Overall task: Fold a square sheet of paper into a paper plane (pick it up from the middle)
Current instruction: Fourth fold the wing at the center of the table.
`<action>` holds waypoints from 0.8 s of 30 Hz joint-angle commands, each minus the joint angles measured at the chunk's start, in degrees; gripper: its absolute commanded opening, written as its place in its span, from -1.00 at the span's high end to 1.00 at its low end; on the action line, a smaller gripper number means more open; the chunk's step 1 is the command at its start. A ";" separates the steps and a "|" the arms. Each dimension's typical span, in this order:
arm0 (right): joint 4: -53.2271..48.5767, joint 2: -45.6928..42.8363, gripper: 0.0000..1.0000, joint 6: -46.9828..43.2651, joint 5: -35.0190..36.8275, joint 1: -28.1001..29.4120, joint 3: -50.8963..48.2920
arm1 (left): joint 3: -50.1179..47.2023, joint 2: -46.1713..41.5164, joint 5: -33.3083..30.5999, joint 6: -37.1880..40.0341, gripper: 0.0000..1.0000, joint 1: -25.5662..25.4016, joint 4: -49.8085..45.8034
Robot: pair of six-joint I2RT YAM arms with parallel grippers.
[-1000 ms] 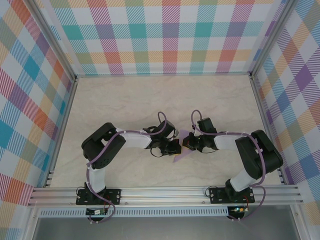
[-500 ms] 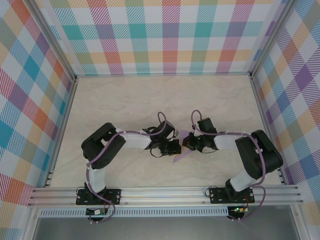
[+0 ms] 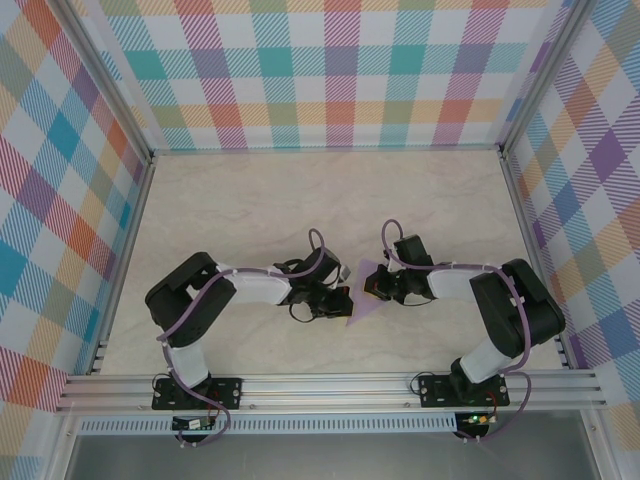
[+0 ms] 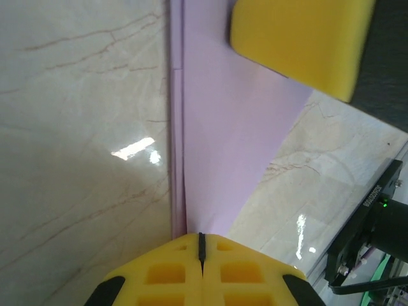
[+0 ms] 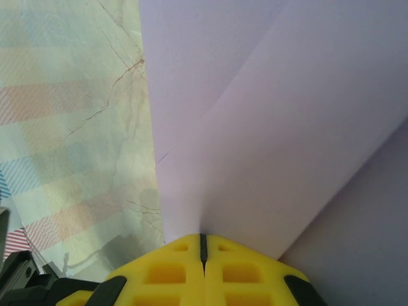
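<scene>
The lavender square sheet of paper (image 3: pixel 361 304) is folded into a narrow pointed shape and held between the two arms at the table's middle. My left gripper (image 3: pixel 342 302) is shut on its near lower edge; in the left wrist view the yellow fingertips (image 4: pixel 201 246) pinch the paper (image 4: pixel 229 127) beside a long crease. My right gripper (image 3: pixel 373 287) is shut on the other side; its fingertips (image 5: pixel 203 246) clamp the layered paper (image 5: pixel 274 127). One yellow finger of the right gripper (image 4: pixel 299 41) rests on the paper at the top of the left wrist view.
The marbled tabletop (image 3: pixel 250 210) stretches behind and to both sides. Checked walls (image 3: pixel 330 70) close in the back and sides. An aluminium rail (image 3: pixel 330 385) runs along the near edge by the arm bases.
The left arm has swung its elbow out to the left and its gripper has slid slightly down along the paper's near edge, closing fully. The right arm stays still.
</scene>
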 commanded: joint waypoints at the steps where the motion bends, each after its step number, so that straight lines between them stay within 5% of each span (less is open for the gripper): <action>1: -5.90 3.04 1.00 -0.90 6.23 0.05 -1.05 | 1.83 -3.73 -1.41 1.07 0.91 -1.26 -0.58; 24: -6.64 4.53 1.00 -0.46 6.40 0.04 -0.96 | 2.11 3.68 -2.08 1.00 0.88 -2.87 -2.95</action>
